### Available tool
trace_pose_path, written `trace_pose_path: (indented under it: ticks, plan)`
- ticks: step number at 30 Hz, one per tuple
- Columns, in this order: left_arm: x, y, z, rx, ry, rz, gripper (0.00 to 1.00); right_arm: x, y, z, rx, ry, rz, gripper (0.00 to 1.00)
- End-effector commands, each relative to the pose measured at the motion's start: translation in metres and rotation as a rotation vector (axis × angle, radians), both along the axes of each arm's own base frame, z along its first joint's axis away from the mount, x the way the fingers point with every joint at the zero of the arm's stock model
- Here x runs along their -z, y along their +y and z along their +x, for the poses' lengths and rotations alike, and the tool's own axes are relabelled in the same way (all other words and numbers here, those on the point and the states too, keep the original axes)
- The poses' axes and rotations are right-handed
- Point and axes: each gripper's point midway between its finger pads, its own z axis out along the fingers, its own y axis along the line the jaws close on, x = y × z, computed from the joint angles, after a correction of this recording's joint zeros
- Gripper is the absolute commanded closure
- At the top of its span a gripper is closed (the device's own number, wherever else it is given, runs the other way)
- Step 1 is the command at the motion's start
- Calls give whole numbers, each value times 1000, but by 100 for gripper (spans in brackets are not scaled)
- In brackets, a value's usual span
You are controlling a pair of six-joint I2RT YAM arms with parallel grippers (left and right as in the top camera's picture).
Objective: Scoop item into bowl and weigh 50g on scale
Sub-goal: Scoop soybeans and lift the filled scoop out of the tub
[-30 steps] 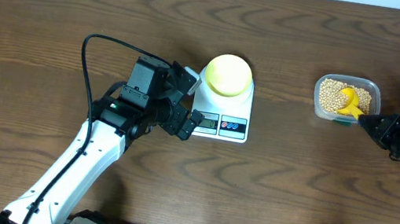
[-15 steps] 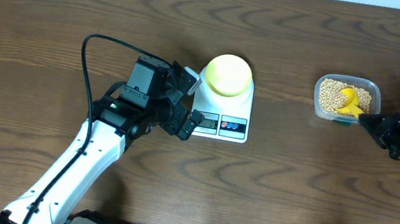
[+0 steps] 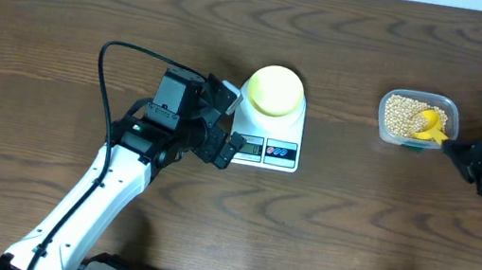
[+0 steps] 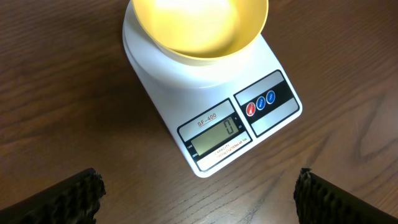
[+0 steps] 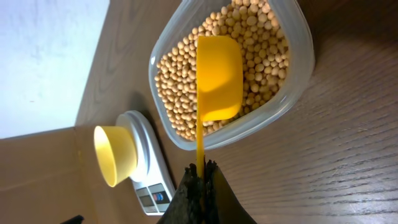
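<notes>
Glossy plastic scale (image 4: 186, 93); wood-grain table (image 3: 350, 238)

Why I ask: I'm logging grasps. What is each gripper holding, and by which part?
The right gripper holds the scoop by the end of its handle. The left gripper holds nothing; its jaws stand open.

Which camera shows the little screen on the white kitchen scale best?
Left wrist view: the display of the white digital scale is close, reading 0. Overhead it is tiny and unreadable; the right wrist view catches the scale far off, display too small.
</notes>
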Motion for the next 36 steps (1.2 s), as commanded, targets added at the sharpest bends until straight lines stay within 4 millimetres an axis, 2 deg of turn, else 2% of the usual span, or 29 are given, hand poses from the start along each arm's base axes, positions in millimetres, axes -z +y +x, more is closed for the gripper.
trace_pose_path:
  ticks: [1,13,19,28,31,36]
  plan:
    - [4,1,-1,4,11,-1,0,-7,4,0,-3,-29,88,99]
    - [4,0,-1,5,11,0,0,-40,-4,-5,13,-148,285,99]
    - [4,0,-1,5,11,0,0,-57,1,-7,-21,-213,370,99]
    - [4,0,-1,4,12,-1,0,-68,8,-9,-44,-236,437,99]
    - [4,0,-1,5,11,-1,0,-72,16,-8,-73,-245,459,99]
    - [4,0,-1,5,11,-1,0,-73,45,-5,-154,-225,477,99]
